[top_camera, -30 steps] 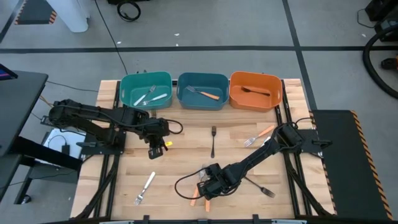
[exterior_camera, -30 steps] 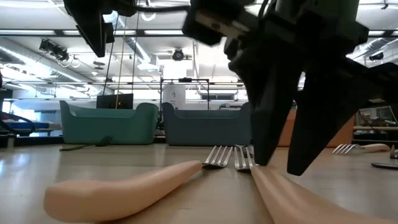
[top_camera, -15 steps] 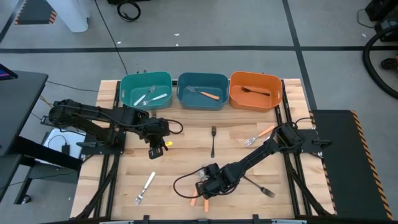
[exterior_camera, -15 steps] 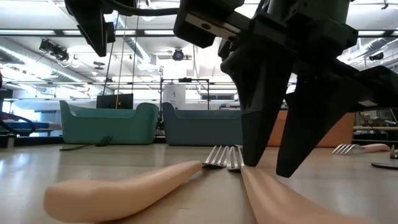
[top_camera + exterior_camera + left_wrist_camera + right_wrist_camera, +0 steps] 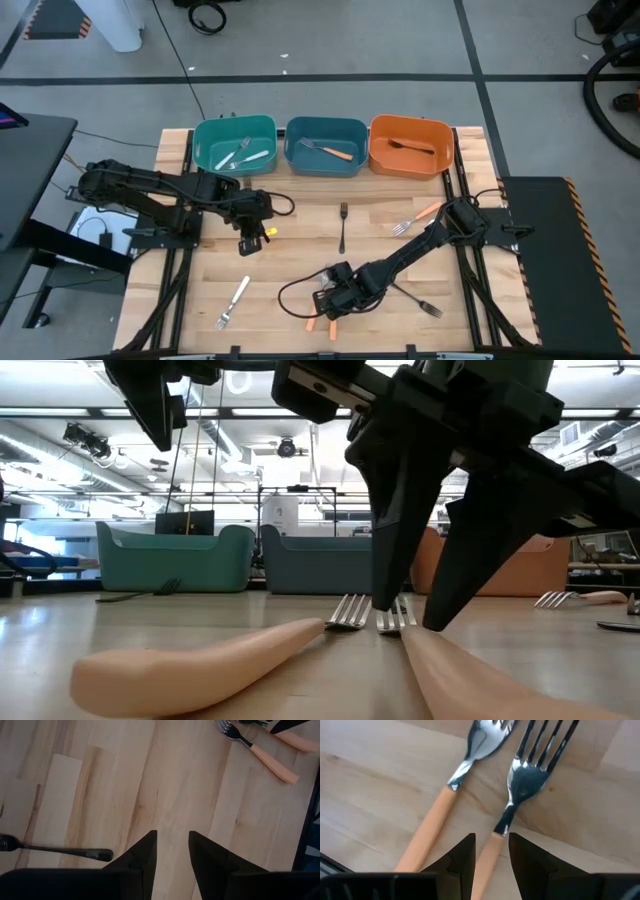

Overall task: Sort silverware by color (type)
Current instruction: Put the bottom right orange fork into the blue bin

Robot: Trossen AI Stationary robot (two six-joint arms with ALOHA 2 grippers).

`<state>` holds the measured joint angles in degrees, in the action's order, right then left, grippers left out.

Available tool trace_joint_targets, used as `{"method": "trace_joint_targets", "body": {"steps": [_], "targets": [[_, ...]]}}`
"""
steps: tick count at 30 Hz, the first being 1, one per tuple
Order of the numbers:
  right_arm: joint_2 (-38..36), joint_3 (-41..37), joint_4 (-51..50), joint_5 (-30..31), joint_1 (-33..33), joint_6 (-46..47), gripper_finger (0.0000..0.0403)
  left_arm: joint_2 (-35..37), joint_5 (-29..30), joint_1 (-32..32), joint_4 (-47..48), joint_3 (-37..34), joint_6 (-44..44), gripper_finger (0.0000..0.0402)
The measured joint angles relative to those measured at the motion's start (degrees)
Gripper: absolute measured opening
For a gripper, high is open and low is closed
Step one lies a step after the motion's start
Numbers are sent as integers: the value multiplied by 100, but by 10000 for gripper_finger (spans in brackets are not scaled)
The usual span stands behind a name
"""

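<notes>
Your right gripper [image 5: 491, 851] straddles an orange-handled fork [image 5: 520, 780] at the near edge, fingers parted — left gripper [image 5: 172, 851] likewise unclenched, idle.

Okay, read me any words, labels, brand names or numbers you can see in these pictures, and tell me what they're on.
No text can be read in any view.
Bins, forks and table: no lettering shows.
Yellow tag on the left gripper: too small to tell if it carries print.
Room behind the table in the low view: signs, if any, too small to read.
</notes>
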<state>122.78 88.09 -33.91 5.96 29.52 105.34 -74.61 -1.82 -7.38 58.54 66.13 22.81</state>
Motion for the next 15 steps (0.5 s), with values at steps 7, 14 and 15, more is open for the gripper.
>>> {"method": "trace_joint_targets", "body": {"steps": [7,14,15], "targets": [[2,-176,-52,-48,-9,166,125,0,0,0,0,0,-114,121],[-27,-246,-360,-276,-16,116,124,0,2,0,-2,0,-162,121],[-33,-247,-513,-346,-18,115,123,0,2,1,-2,0,-162,121]]}}
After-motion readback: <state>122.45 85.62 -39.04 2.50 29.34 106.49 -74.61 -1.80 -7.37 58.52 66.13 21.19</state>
